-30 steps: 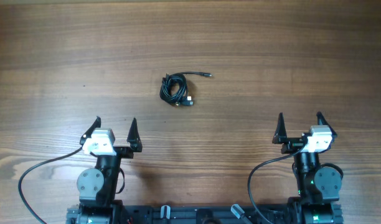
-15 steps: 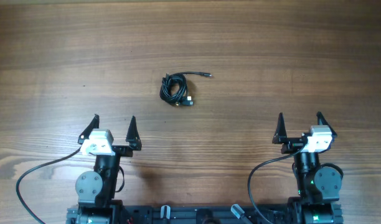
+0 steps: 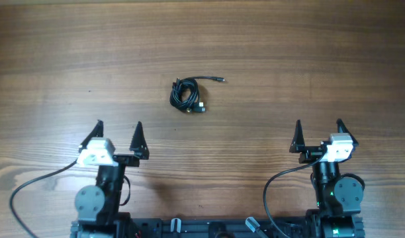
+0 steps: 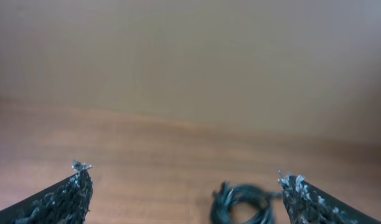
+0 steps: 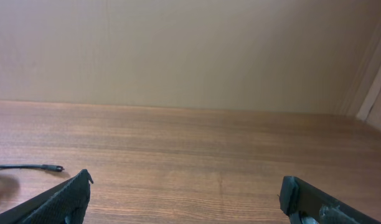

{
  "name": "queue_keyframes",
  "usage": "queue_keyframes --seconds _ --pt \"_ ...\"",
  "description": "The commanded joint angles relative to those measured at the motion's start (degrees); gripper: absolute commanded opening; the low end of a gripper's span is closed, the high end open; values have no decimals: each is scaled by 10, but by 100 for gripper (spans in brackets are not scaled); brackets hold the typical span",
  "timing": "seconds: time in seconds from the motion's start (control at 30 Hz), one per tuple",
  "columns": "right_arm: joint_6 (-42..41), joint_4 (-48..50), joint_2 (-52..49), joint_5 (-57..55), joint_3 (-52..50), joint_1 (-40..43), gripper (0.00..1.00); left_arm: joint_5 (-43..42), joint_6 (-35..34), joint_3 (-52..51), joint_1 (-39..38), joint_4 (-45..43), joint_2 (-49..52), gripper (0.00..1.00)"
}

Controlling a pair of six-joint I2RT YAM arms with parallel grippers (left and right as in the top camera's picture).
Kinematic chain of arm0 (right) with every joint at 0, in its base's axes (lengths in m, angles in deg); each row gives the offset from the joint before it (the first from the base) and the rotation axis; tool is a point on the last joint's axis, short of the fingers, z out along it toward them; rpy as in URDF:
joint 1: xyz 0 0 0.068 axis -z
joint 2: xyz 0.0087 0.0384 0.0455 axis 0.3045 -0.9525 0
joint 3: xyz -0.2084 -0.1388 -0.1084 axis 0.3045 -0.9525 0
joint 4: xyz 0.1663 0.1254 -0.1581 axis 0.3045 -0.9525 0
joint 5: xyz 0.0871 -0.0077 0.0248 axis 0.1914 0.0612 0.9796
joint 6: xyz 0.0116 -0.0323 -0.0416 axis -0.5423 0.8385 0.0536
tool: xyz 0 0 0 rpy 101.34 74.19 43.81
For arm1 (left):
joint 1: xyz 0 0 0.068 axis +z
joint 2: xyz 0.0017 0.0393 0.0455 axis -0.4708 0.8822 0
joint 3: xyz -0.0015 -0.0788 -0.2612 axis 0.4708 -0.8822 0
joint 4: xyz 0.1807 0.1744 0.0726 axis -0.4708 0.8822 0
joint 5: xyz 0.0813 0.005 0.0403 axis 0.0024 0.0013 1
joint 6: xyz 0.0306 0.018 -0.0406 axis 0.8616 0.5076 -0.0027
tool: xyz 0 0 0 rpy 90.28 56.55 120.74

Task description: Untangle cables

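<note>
**Knot untouched, both pincers empty**

The left pincer point(image 3: 118, 125) has its fingers spread wide with nothing between them. The right pincer point(image 3: 318, 123) is just as wide and just as empty. The two sit well apart, each close in front of its own base.

The cables point(image 3: 186, 94) lie ahead of the left pincer and off to its right. From the right pincer they are ahead and well to the left. They touch neither pincer. They form one tight, dark bunch. A single plug end point(image 3: 219, 80) trails out on the side nearer the right pincer, and it also shows at the left margin of that wrist's view.

By this showing, the work has not begun. No strand is drawn out and none is gripped, so the reach, the grip and all the pulling apart are left to do.

Room looks generous. Bare counter point(image 3: 308, 46) surrounds the bunch on every side, and nothing else stands on it. Beyond the cables, the wrist views show the counter ending at a plain wall point(image 4: 190, 56). The overhead view shows no side edges. The arms' own thick wires point(image 3: 30, 192) loop behind the pincers, away from the bunch.
</note>
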Motion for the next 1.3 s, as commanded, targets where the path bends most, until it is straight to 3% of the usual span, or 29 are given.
queue_keyframes --seconds 0.0,0.17,0.43,0.6,0.77,0.9,0.93,0.97,1.0,1.03,1.1,1.27 --pt "3 2 -2 9 0 3 100 -12 -25 119 -2 27 26 100" --pt "3 2 -2 9 0 3 100 -35 -24 293 -2 136 130 100" --pt "3 1 -2 9 0 3 100 -122 -22 597 -2 377 401 100" --pt "3 1 -2 9 0 3 100 -202 -23 676 -2 452 527 100" --pt "3 2 -2 9 0 3 100 -300 -23 677 -2 451 602 100" --pt "3 2 -2 9 0 3 100 -305 -23 676 -2 445 652 100" --pt "3 2 -2 9 0 3 100 -305 -23 676 -2 442 664 89" --pt "3 1 -2 9 0 3 100 -305 -23 676 -2 440 677 43" --pt "3 1 -2 9 0 3 100 -305 -33 676 -2 440 690 16" --pt "3 1 -2 9 0 3 100 -305 -57 676 -2 444 705 4" --pt "3 1 -2 9 0 3 100 -305 -104 675 -4 463 739 4" --pt "3 2 -2 9 0 3 100 -304 -104 675 -22 509 814 4"
